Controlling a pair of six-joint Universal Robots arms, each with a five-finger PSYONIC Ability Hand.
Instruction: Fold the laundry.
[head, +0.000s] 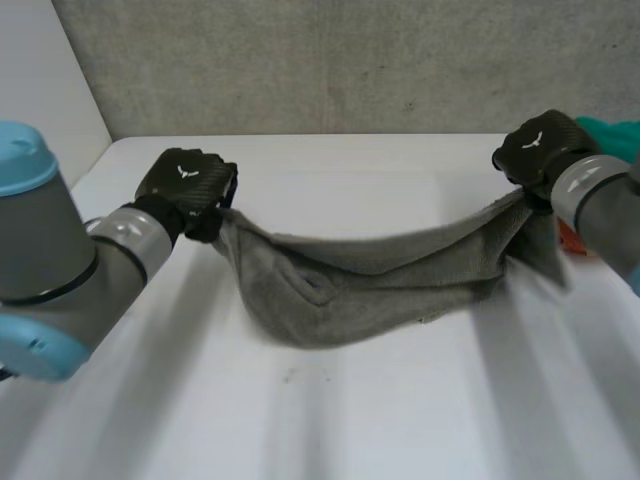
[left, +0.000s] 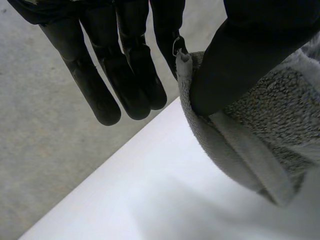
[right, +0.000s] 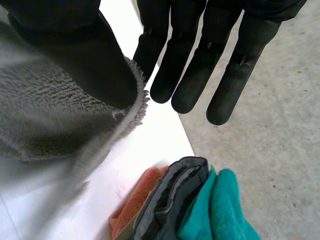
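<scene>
Head view shows the grey towel (head: 360, 275) stretched between the two hands above the white worktop (head: 400, 400). Its two ends are lifted, and its middle sags down in a curve and seems to rest on the worktop. The cloth is bunched, with a fold showing near its left end.

At the left end of the towel is the left hand (head: 185, 185), closed on the cloth. In the left wrist view the thumb of this hand (left: 125, 60) presses the hemmed edge of the towel (left: 270, 125) against one finger, while the other fingers (left: 92, 85) stay straight and touch nothing.

At the right end of the towel is the right hand (head: 540, 148), a little higher than the left one. In the right wrist view this hand (right: 200, 55) pinches the edge of the towel (right: 45, 115) in the same manner, thumb against one finger, and its other fingers (right: 235, 75) are straight and free.

Just beyond the right end of the towel lies a pile of folded cloths (right: 190, 200) in orange, dark grey and teal, at the edge of the worktop. Behind the towel, a grey rough wall (head: 350, 60) stands.
</scene>
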